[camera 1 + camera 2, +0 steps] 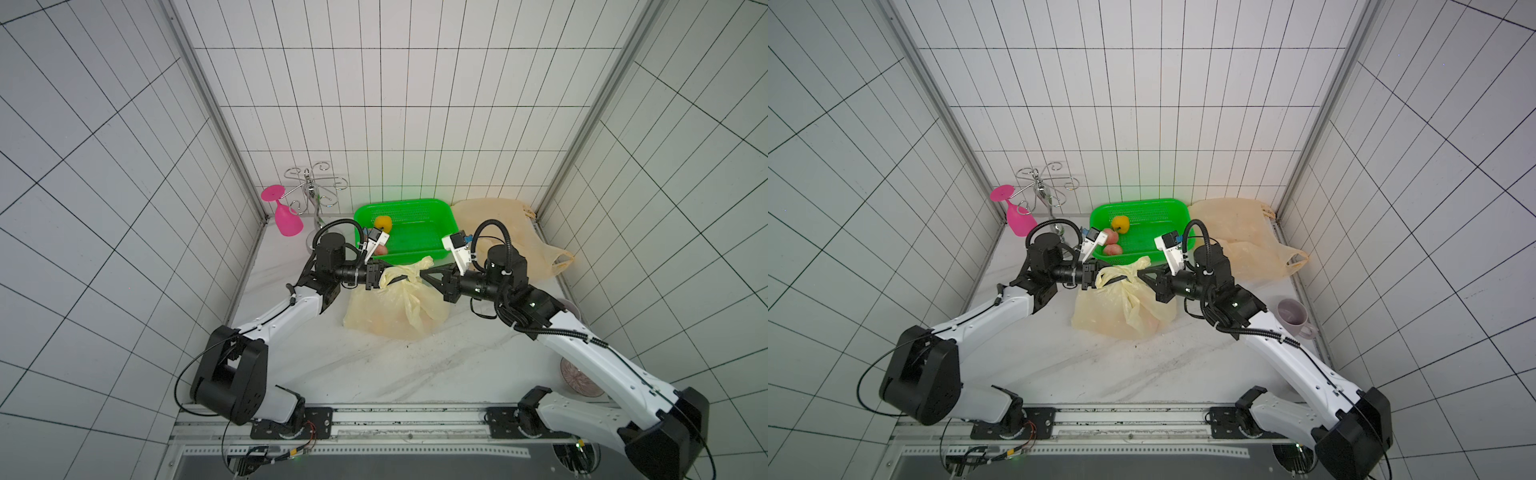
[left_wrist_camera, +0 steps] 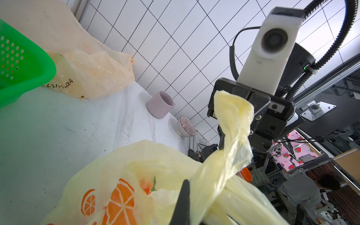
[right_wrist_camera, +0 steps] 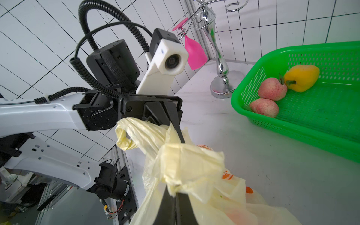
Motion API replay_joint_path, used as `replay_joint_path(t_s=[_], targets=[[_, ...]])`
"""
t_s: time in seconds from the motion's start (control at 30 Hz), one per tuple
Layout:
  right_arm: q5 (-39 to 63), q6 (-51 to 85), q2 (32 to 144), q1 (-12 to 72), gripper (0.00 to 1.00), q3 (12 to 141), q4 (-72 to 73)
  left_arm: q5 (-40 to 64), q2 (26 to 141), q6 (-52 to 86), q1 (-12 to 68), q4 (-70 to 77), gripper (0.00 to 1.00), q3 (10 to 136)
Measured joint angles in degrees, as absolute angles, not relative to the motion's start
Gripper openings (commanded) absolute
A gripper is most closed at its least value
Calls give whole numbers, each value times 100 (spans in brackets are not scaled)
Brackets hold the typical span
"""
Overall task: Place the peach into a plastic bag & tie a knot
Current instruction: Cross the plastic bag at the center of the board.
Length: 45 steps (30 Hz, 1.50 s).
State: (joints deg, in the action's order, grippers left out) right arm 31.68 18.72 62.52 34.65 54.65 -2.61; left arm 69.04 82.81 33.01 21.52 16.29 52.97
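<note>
White-tiled walls point(image 1: 374, 104) close in a marble-patterned bench point(image 1: 374, 374). At its middle sits the yellow plastic bag point(image 1: 395, 311), printed with orange slices. Its body rests on the bench, and its handles are drawn up and twisted round each other. A pinkish round shape, apparently the peach point(image 3: 232, 215), shows faintly through the bag's wall, below both grippers.

The left gripper point(image 1: 402, 278) and right gripper point(image 1: 423, 276) meet tip to tip just above the bag. Each has its jaws pressed together, pinching a crumpled handle strip. The twist lies between them.

Just behind the bag, at the far edge, a green basket point(image 1: 415, 208) holds two more peaches point(image 1: 1113, 249) and a yellow pepper point(image 1: 1120, 223). A pink glass point(image 1: 286, 220) hangs from a chrome rack point(image 1: 309, 187) in the far left corner. A beige bag point(image 1: 498, 224) lies in the far right corner. A mug point(image 1: 1292, 316) stands at the right edge.
</note>
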Motion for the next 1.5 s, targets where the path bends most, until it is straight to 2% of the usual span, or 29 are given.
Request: replay_joint_path(t_s=[0.33, 0.67, 1.0, 1.1, 1.23, 1.5], targets=[[2790, 803, 5961, 4003, 0, 5076, -250, 7087, 8366, 3424, 2165, 1505, 6, 5277], [2543, 427, 5927, 4191, 0, 5004, -211, 7074, 8370, 3433, 2119, 1282, 9, 5277], [1957, -281, 6318, 4777, 0, 5002, -360, 7118, 8370, 3472, 2088, 993, 11, 5273], [1616, -486, 6410, 4851, 0, 4965, -287, 7006, 8370, 3426, 2038, 869, 16, 5253], [1315, -639, 6573, 4893, 0, 4834, -12, 6825, 8370, 3288, 1981, 746, 27, 5205], [1306, -600, 6897, 4897, 0, 4772, 263, 6464, 8309, 2641, 1863, 322, 45, 5013]])
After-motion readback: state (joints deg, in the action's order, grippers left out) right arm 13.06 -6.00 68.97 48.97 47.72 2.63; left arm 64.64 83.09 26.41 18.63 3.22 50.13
